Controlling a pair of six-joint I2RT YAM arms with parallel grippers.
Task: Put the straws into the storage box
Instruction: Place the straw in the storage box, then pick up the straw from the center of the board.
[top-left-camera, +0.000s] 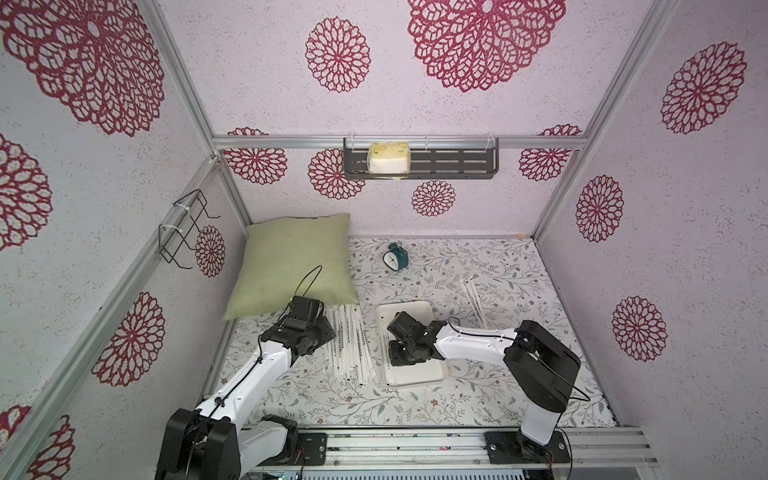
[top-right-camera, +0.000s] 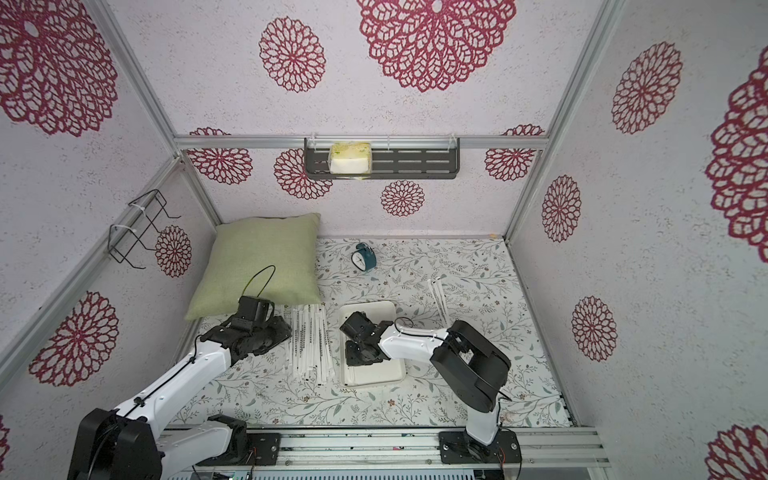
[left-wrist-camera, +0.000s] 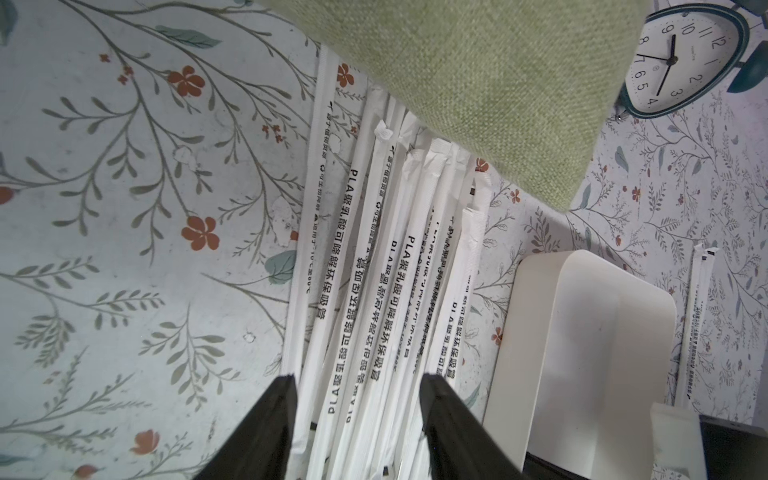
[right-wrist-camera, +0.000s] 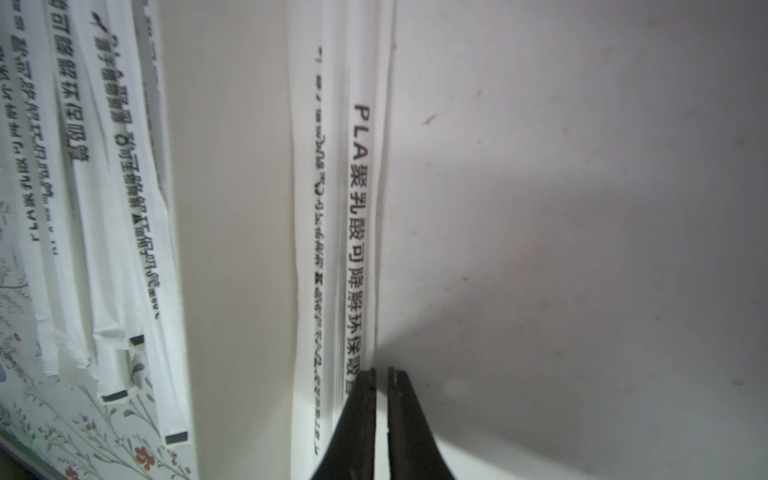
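In both top views the left gripper (top-left-camera: 322, 332) hangs over the main pile of straws (top-left-camera: 351, 345). The pile lies just beside the storage box (top-left-camera: 419, 372), on the side toward that arm. Its long axis runs away from the robot, parallel to the box's long side. The right gripper (top-left-camera: 401, 353) sits within the box's outline. A few stray straws (top-left-camera: 473, 299) lie past the box, on the right arm's side.

In the left wrist view, the left gripper (left-wrist-camera: 357, 378) has its jaws released. The pile (left-wrist-camera: 374, 270) runs straight out ahead between them, lengthwise along the fingers rather than across them. Its far ends reach the corner of a green pillow (left-wrist-camera: 478, 83). I judge this arm the better placed for the pile, since closing would pinch the bundle across its width.

In the right wrist view, the right gripper (right-wrist-camera: 381, 370) has its jaws nearly pressed together, with nothing visible in the slit between them. The straws already in the box (right-wrist-camera: 359, 208) lie just beside one jaw, along the box wall, and point straight ahead.
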